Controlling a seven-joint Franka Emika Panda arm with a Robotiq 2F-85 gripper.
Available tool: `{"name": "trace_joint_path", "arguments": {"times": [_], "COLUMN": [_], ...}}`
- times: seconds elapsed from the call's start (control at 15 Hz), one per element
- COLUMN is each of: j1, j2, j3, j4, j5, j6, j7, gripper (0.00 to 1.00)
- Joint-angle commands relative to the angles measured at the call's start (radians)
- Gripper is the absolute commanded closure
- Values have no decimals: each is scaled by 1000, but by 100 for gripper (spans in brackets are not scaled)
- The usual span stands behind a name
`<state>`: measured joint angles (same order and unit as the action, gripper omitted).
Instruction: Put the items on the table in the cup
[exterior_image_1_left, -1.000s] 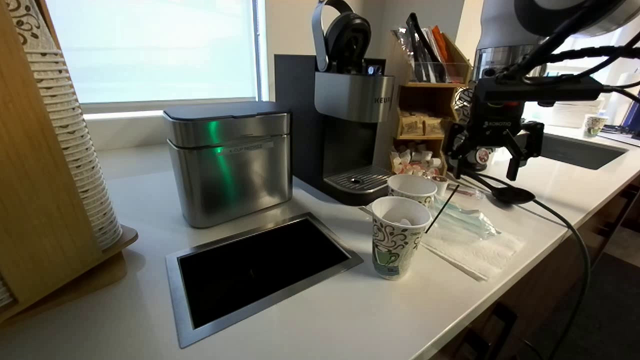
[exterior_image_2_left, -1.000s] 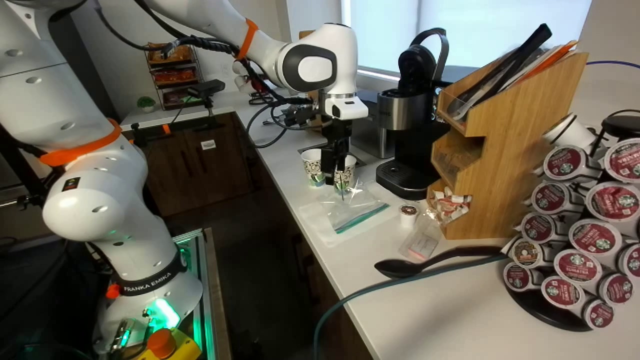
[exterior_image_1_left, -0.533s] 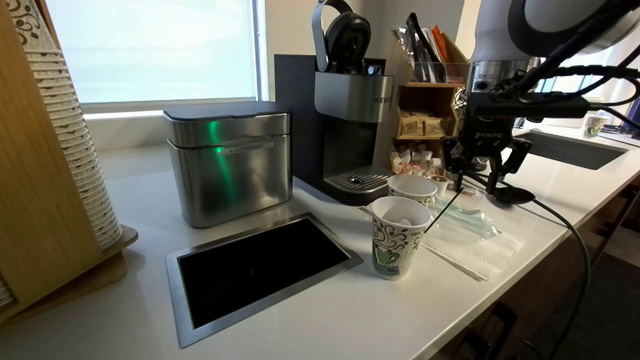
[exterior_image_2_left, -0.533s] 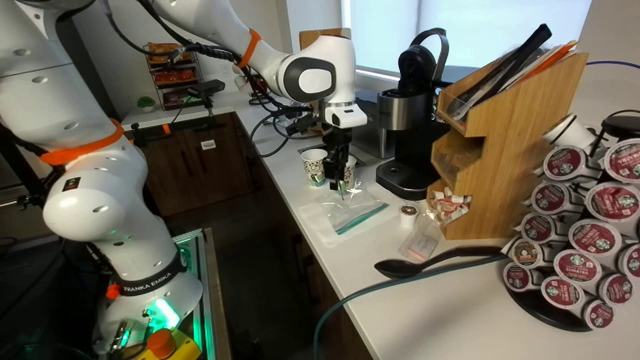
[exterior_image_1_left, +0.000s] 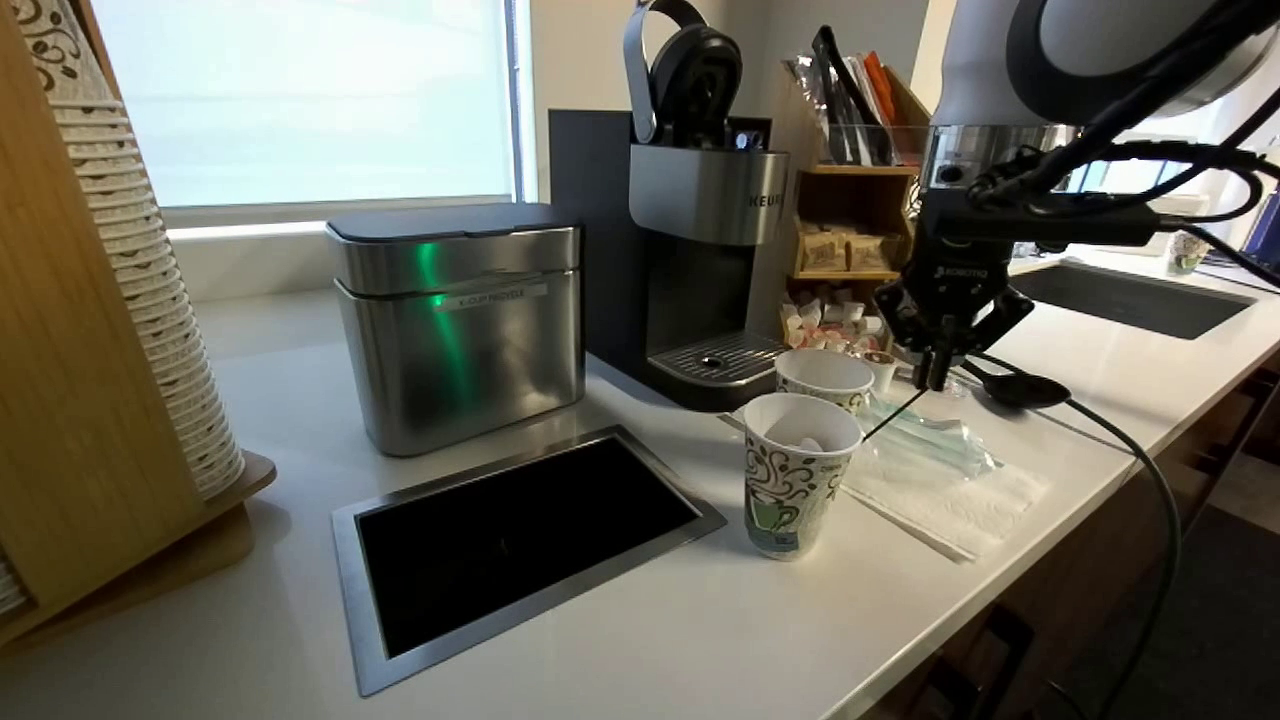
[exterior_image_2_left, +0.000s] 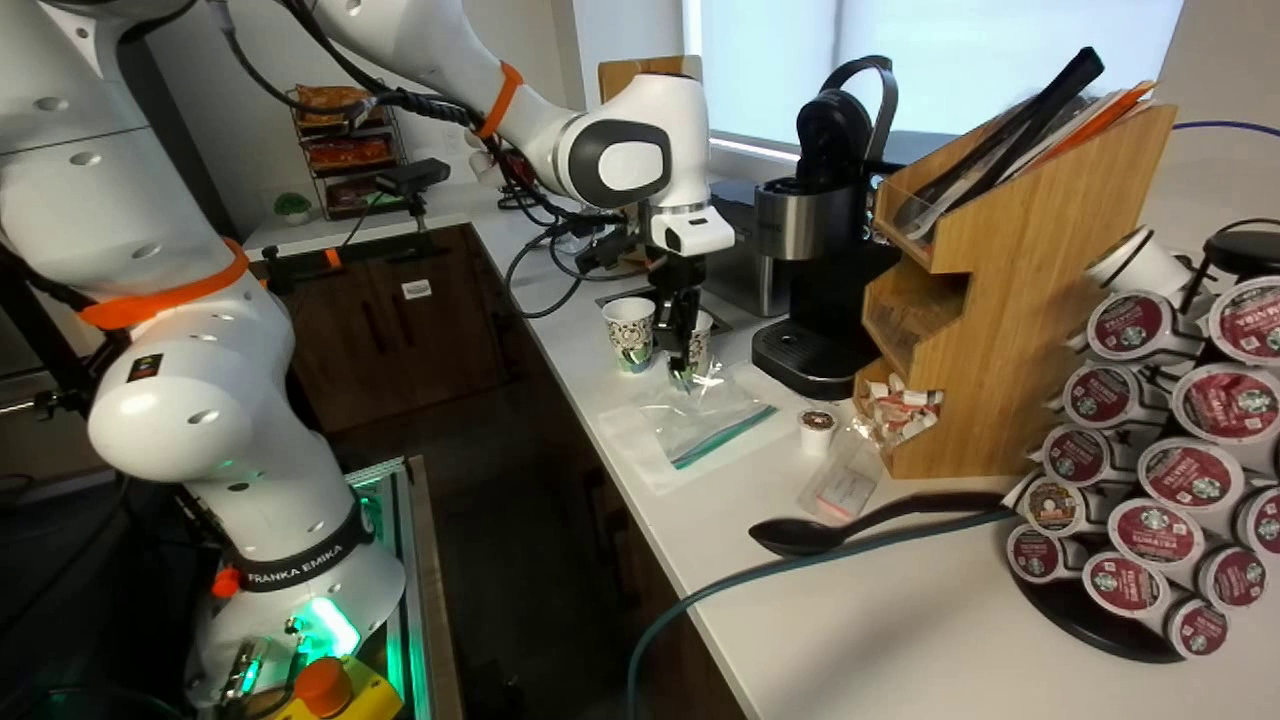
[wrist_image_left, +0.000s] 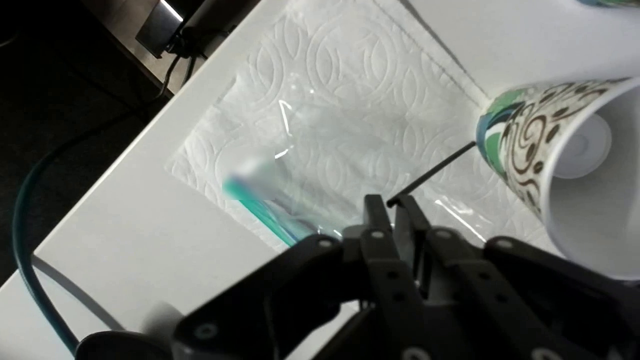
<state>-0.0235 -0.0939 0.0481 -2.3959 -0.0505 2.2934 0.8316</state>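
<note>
On the table lie a thin black stick (wrist_image_left: 432, 171) and a small white pod (exterior_image_2_left: 817, 432) with a dark round lid. My gripper (wrist_image_left: 391, 201) is low over the clear wrapper, its fingertips drawn nearly together. A narrow gap still shows between them, and the stick's near end pokes into it against one fingertip; no grip on it shows. The stick's far end meets the base of a patterned paper cup (wrist_image_left: 525, 132), which holds a round white piece (wrist_image_left: 584, 146). Two cups stand close together: a front cup (exterior_image_1_left: 795, 490) with pale pieces inside and a rear cup (exterior_image_1_left: 825, 372).
A clear wrapper (exterior_image_2_left: 700, 425) with a teal zip lies on a paper towel (wrist_image_left: 345, 55). The black spoon (exterior_image_2_left: 800, 535) and green cable (exterior_image_2_left: 720, 592) cross the counter. Beyond the cups stand a coffee machine (exterior_image_1_left: 705, 190) and a wooden organizer (exterior_image_2_left: 1050, 270). A steel-rimmed opening (exterior_image_1_left: 345, 560) is nearby.
My fingers have come from wide apart to a narrow gap while the gripper sank and shifted toward the cups. The black stick's gripper-side end has moved slightly down with the fingertips.
</note>
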Motion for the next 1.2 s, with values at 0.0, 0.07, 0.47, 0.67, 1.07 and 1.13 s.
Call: {"name": "trace_joint_path", "arguments": {"times": [0.0,0.07,0.47,0.67,1.07,1.13], "j1": [7,6,-14,-68,-109,-101], "j2": [-24,-34,-150,-189,-176,-173], "j3": [-1,-2,-43,-68,-90,-103], "j4": [-13,-11,13,37,69,66], "j5": [12,16,110,76,64,88], "j6": [28,23,-49,-82,-243,-272], "j7": [20,16,-92,-59,-158,-226], "gripper": [100,100,100,100,100,100]}}
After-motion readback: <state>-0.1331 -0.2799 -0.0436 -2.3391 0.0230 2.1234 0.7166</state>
